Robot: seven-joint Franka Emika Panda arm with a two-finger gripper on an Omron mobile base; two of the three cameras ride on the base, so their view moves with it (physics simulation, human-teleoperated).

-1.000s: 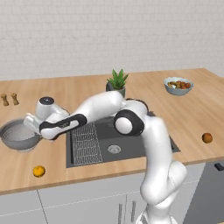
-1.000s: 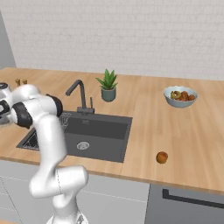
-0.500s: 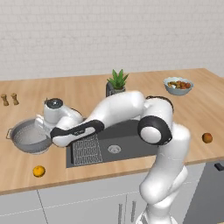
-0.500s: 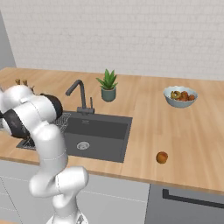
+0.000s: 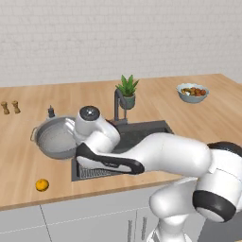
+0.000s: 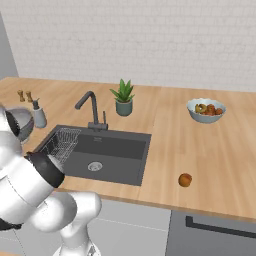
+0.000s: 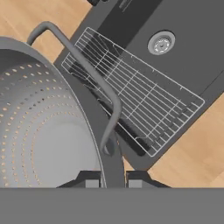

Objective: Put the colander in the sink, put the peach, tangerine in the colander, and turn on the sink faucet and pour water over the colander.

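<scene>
Colander [image 5: 56, 138], clamped at its rim by the gripper [image 7: 113, 178], sits just left of the sink [image 5: 142, 134], its rim overlapping the wire rack [image 7: 131, 94], positioned for transfer into the basin.

A pale whitewashed brick wall [image 5: 118, 38] runs behind the light wooden worktop [image 5: 156, 99], meeting it in a straight line. Below the worktop's front edge sit flat grey cabinet fronts [image 5: 71, 224] with slim upright bar handles. In the right base view a darker grey appliance front [image 6: 215, 235] with a long horizontal handle stands under the worktop, and a grey panel [image 6: 7, 50] closes the far left corner. The light is soft and even.
</scene>
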